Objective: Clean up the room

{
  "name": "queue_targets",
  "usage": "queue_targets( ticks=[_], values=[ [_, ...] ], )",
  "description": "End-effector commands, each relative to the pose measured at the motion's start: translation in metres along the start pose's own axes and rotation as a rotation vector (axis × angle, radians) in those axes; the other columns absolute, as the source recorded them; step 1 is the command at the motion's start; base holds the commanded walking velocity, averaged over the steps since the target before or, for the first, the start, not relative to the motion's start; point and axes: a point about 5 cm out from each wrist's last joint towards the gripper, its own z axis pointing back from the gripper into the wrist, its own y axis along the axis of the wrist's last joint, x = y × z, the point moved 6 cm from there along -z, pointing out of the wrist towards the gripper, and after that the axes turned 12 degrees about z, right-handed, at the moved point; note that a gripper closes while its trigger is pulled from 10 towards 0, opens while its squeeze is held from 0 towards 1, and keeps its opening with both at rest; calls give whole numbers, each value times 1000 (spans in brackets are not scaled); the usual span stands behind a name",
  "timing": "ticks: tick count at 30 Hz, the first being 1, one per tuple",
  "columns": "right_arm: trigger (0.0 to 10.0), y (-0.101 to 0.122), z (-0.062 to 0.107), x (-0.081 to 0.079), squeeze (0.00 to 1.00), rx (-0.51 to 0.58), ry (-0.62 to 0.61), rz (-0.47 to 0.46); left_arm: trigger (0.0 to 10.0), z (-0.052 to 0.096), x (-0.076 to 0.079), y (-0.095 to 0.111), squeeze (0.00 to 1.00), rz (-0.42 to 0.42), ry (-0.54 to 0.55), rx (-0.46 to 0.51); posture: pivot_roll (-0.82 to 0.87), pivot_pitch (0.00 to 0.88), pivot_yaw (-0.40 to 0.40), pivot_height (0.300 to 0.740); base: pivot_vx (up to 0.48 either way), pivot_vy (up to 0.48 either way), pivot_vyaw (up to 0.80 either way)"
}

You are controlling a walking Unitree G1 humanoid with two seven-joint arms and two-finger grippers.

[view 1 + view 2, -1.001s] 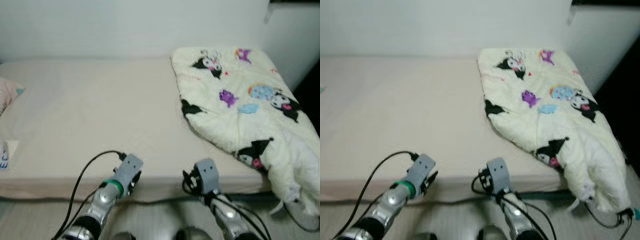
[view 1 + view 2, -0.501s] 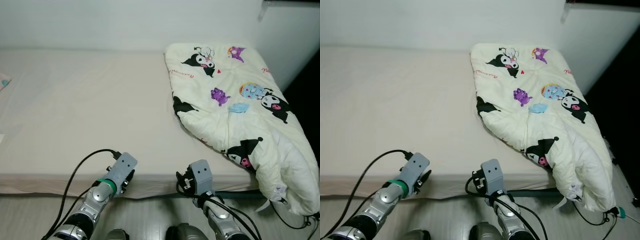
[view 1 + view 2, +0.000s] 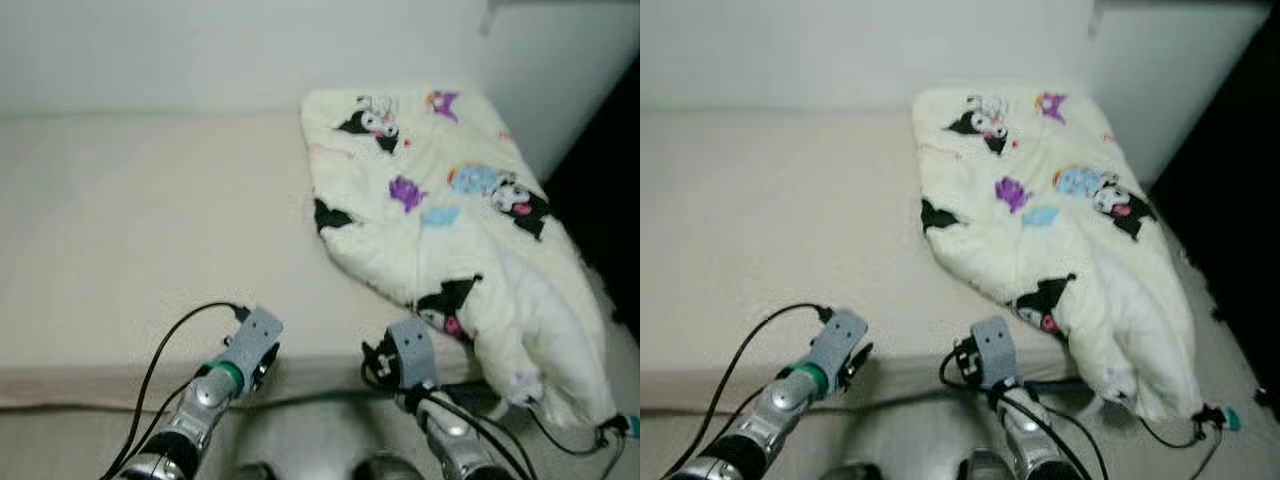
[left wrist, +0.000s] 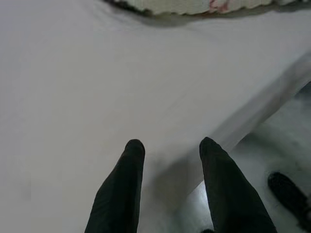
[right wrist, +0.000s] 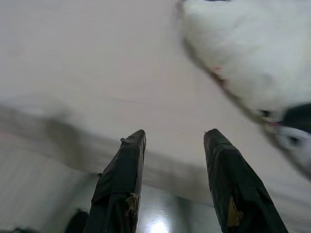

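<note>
A cream blanket [image 3: 450, 220] printed with cartoon characters lies crumpled over the right end of the bed [image 3: 140, 240], one corner drooping past the front edge toward the floor. My left gripper [image 4: 169, 145] hovers open at the bed's front edge, holding nothing. My right gripper [image 5: 174, 136] is open too, just before the front edge, with the blanket [image 5: 252, 53] a short way ahead of it. Both arms sit low in front of the mattress, the left arm [image 3: 235, 365] and the right arm [image 3: 410, 365].
A white wall [image 3: 200, 50] runs behind the bed. Dark space opens at the far right [image 3: 610, 150]. A thin cable with a teal end [image 3: 1225, 418] lies on the pale floor by the blanket's hanging corner. The beige sheet's left part is bare.
The view has swung to the right, so the blanket sits more centrally and the pillow at the left has left the picture. Both arms keep the same low pose.
</note>
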Motion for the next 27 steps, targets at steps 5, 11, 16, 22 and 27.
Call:
queue_targets(
  ticks=[5,11,16,22,27],
  values=[
    [10000,-5,2,-9,0,-15,17,-13,10000,3,-5,-9,0,14,15,-30,-44,0,57,740,0,0,0],
    [10000,-4,2,-7,0,-8,10,-7,10000,3,-5,-8,0,18,19,-25,-47,0,58,740,0,0,0],
    [10000,25,-5,16,0,106,-74,-17,10000,-3,-11,22,0,79,49,84,-52,0,57,740,0,0,0],
    [10000,67,-10,47,0,244,-182,-14,10000,-7,-8,85,0,169,36,292,-56,0,48,740,0,0,0],
    [10000,99,-9,74,0,349,-259,-48,10000,-4,7,146,0,193,-17,467,-63,0,47,715,0,0,0]
  ],
)
